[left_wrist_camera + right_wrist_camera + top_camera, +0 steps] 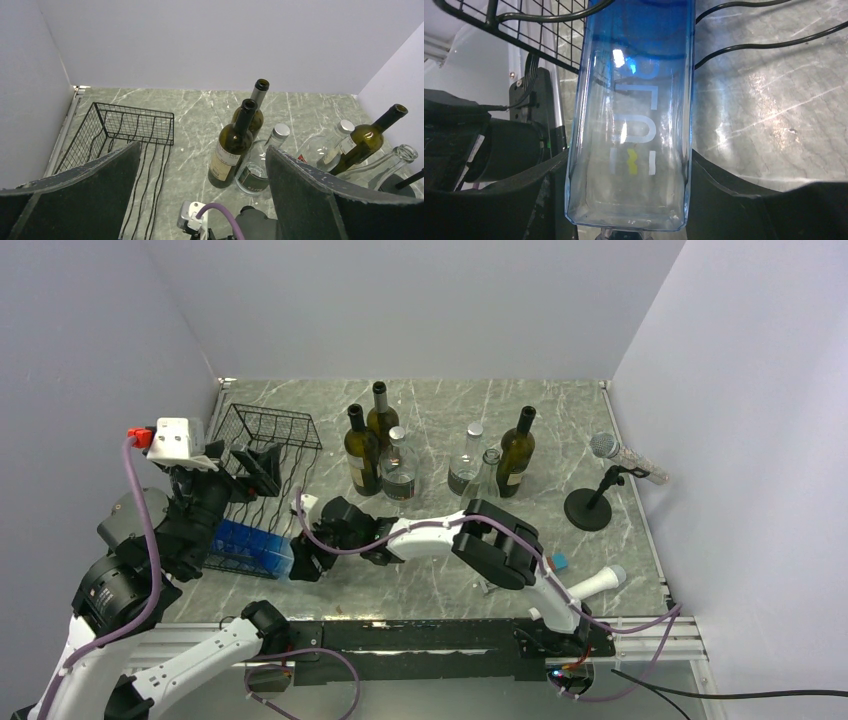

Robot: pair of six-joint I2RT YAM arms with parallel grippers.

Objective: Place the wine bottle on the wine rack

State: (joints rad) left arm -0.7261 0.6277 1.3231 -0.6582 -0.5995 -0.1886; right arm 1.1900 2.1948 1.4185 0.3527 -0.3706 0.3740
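Here, we are seeing the right gripper pinching the blue wine bottle near its square base, the bottle lying on its side with its far end reaching among the wires at the near end of the black wine rack, on the left of the marbled tabletop. The left gripper is hanging spread wide above the rack, holding nothing. We are judging the bottle as rigid, smooth, breakable glass, probably slippery and weighty, best clamped across its flat sides

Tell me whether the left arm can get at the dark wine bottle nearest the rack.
Probably yes: the left gripper is open and empty, and bare table lies between it and the dark wine bottle.
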